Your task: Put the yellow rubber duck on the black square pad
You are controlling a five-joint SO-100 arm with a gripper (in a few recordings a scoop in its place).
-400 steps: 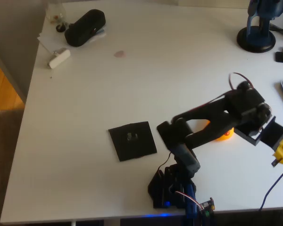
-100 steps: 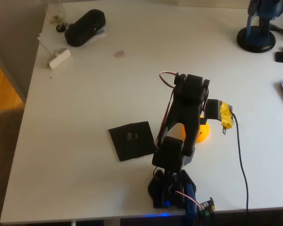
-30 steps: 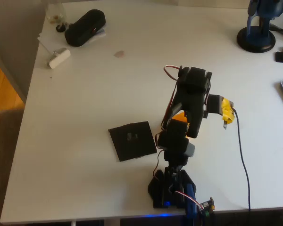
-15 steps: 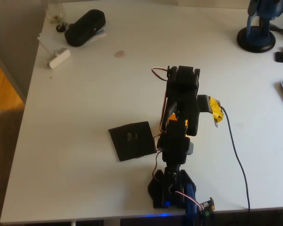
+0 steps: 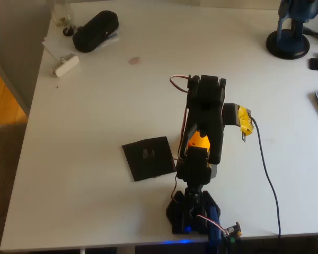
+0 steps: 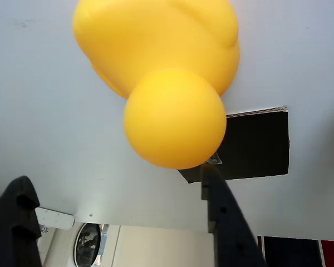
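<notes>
Swung left since the earliest overhead frame, the arm now is over the duck (image 5: 197, 141), which still stands on the table at frame centre, just right of the pad (image 5: 148, 157). In the wrist view the gripper (image 6: 117, 211) is still open at the duck (image 6: 161, 72). Step: lining up the grasp. Next: close on the duck, lift. Bare table (image 5: 95, 116) surrounds the pad.

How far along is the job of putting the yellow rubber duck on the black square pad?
Done: the gripper is at the small yellow rubber duck, which sits between its fingers in the wrist view. In hand: the grasp, though the duck is not yet clamped. Left: the thin black square pad lies bare beside the arm in the overhead view, so the duck must be placed there and released.
</notes>
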